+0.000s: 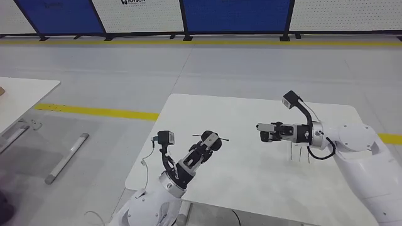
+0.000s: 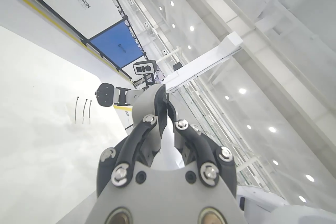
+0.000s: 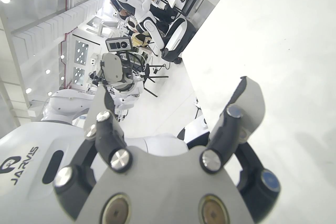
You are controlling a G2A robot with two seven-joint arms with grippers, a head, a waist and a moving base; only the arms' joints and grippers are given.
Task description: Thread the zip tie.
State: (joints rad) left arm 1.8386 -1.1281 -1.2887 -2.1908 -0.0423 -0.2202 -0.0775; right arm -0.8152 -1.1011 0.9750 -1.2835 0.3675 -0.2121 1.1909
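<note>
Clamped left gripper [image 2: 166,96] on thin black plastic zip tie [image 1: 223,139], seemingly; held right gripper [image 3: 174,86] wide apart above white rectangular table [image 1: 251,176].

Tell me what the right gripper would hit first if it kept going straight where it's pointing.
Probably the left gripper and the zip tie at its tip: the right gripper, jaws open, points that way above the table. Heights are unclear, so it might pass beside them.

The right end effector [image 3: 173,83], fingers spread wide, hangs at the white table's [image 3: 262,25] edge.
</note>
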